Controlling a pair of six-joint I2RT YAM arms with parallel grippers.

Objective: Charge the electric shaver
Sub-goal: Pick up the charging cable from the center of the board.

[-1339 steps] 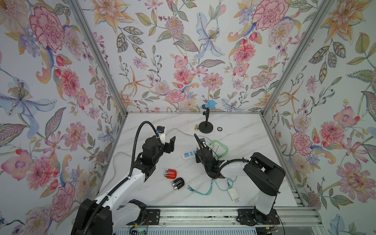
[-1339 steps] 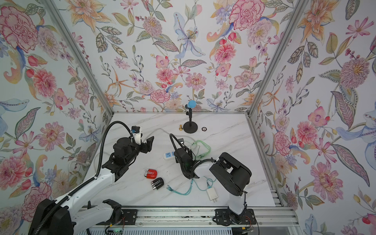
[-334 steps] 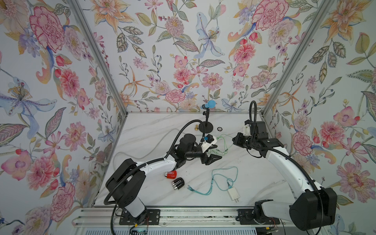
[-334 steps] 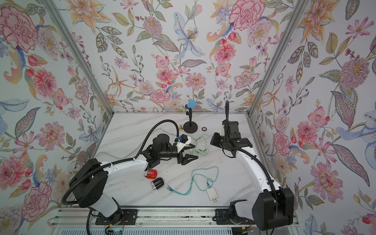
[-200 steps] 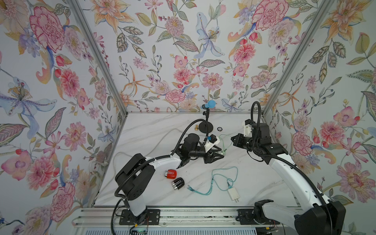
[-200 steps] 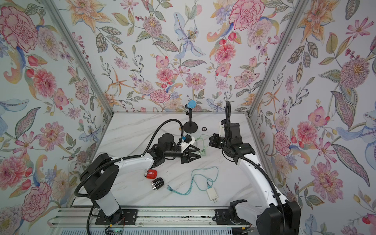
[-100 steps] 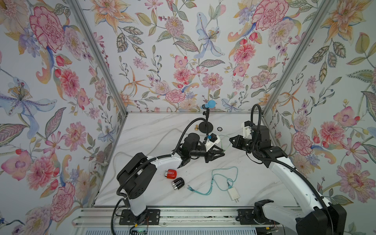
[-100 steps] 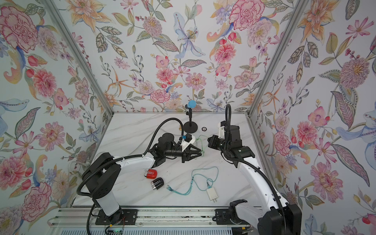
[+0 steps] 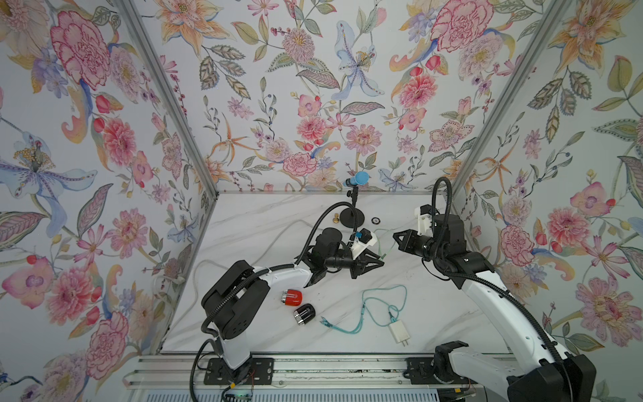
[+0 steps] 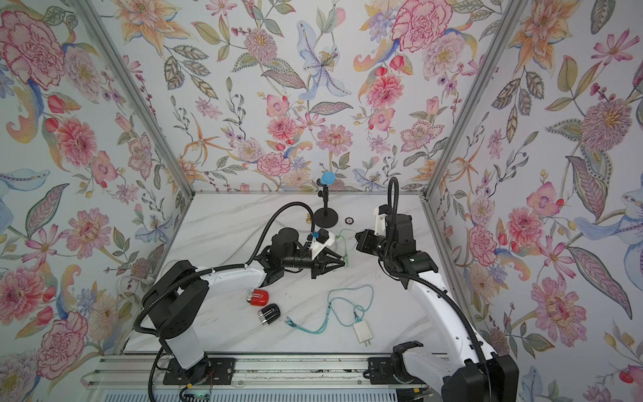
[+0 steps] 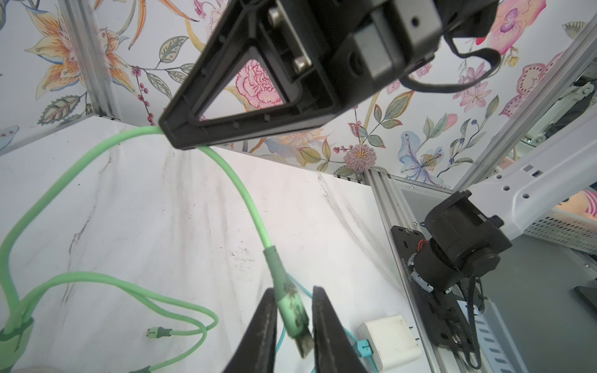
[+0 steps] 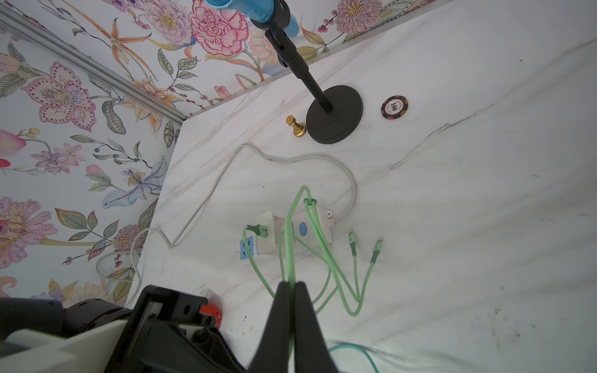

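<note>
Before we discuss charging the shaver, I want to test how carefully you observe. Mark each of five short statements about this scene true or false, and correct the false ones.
1. The right gripper is shut on the green cable. True.
2. The red shaver is in the left gripper. False: it lies on the table beside the black shaver.
3. The green cable's plug sits between the left gripper's fingers. True.
4. The white charger is plugged into the power strip. False: it lies loose near the table's front edge, apart from the power strip.
5. A poker chip lies beside the microphone stand's base. True.
</note>
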